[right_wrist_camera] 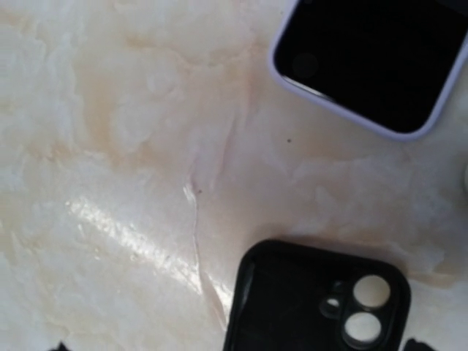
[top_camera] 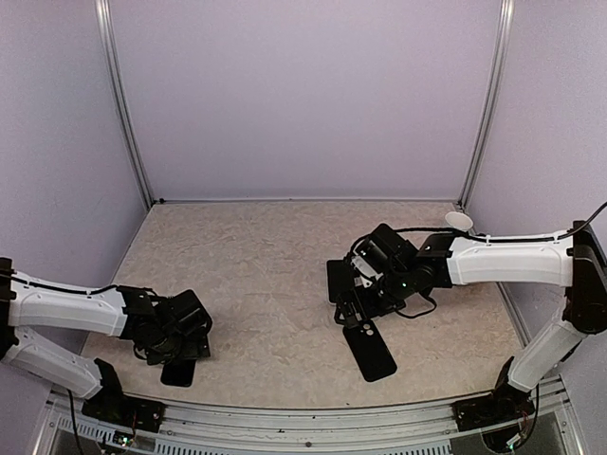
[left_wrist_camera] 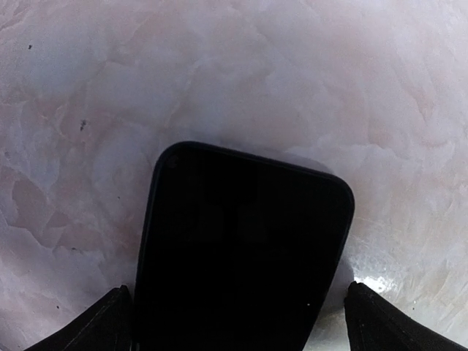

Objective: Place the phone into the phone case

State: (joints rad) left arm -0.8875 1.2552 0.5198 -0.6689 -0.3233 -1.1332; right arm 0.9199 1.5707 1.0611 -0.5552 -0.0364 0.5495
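Your right tool (right_wrist_camera: 238, 344) hangs released, fingers wide, straddling the black phone case (right_wrist_camera: 314, 307) flat on the surface (right_wrist_camera: 110, 146). Phone (right_wrist_camera: 369, 55) lies just beyond, apart. Left tool (left_wrist_camera: 234, 325) likewise spread around a black slab (left_wrist_camera: 241, 248).

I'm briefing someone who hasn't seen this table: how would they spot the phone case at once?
Follow the right arm to its tip, right of the table's middle. The phone case lies flat just nearer the front edge. It is black with two round camera holes, whereas the phone beside it has a pale lilac rim.
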